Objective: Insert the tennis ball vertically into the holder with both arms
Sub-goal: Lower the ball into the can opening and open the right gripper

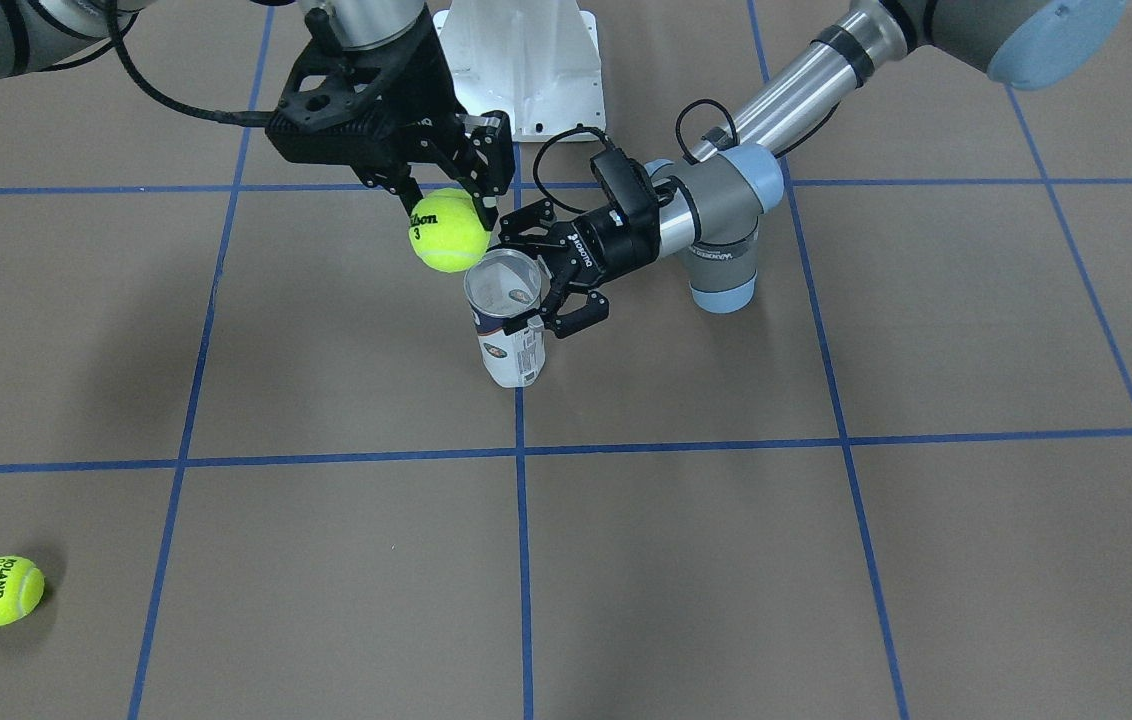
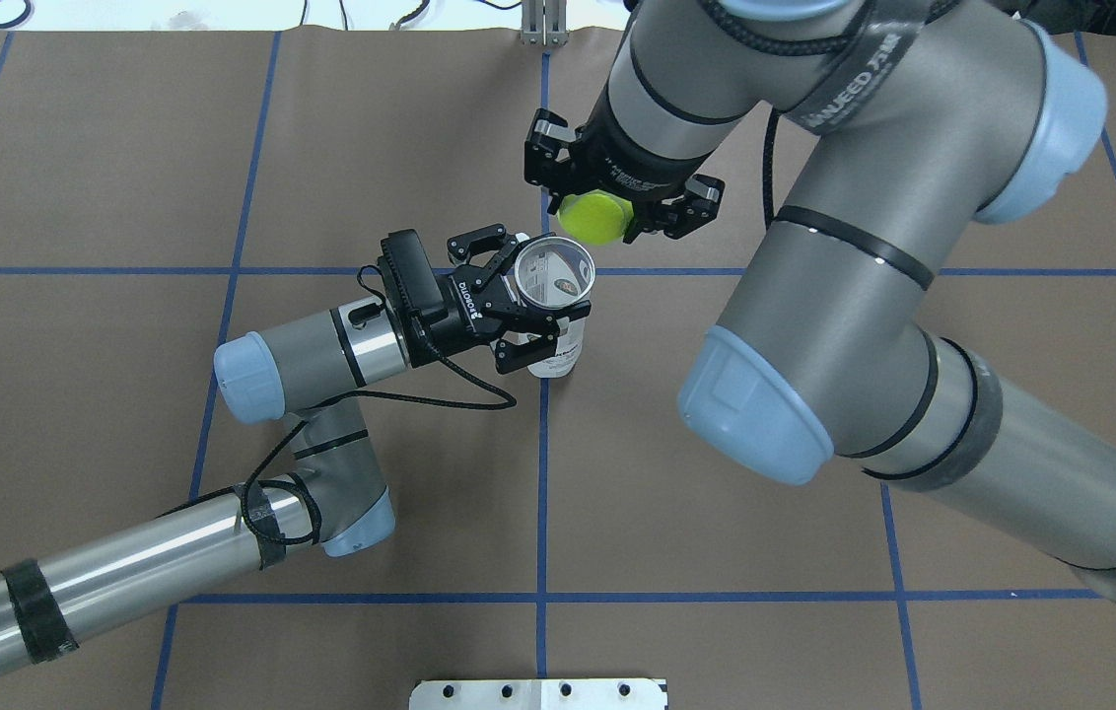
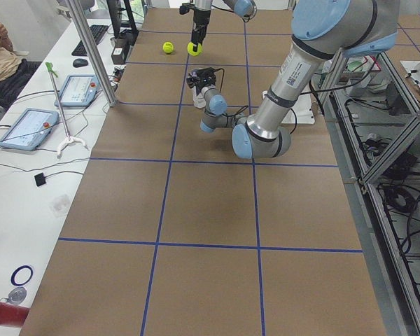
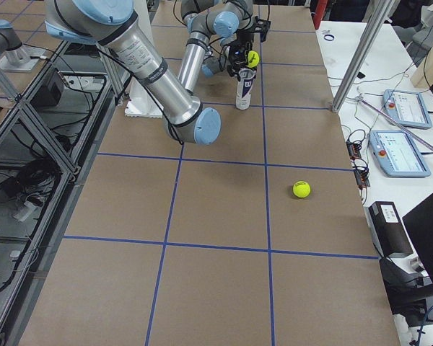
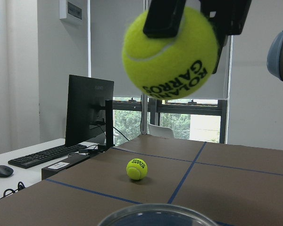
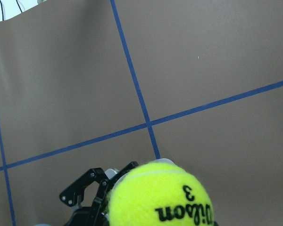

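Hanging in the right claw point(image 1: 448, 205), which pinches it from two sides near its top, the tennis ball point(image 1: 448, 238) sits higher than the holder point(image 1: 508, 335) and off the holder's open mouth toward the right arm's side, close to the rim but not over its centre. The holder stands upright on the worktop point(image 1: 826, 560), long axis vertical and mouth facing up. The left claw point(image 1: 544, 282) reaches in level from the holder's other side and is pressed onto the holder's upper wall just below the silver rim, one finger on each flank, steadying it. From overhead the ball's edge lies just beside the rim's circle, on the side away from the left claw, and the left wrist view shows the ball above the rim's arc. My reading is that the coming move turns on this sideways offset: the right arm, which carries the ball, needs to bring it toward the left claw until it hangs straight over the mouth, then lower it along the holder's axis; let go from where it hangs, it would likely strike the rim. A second ball point(image 1: 0, 591) lies well apart from the holder on the worktop
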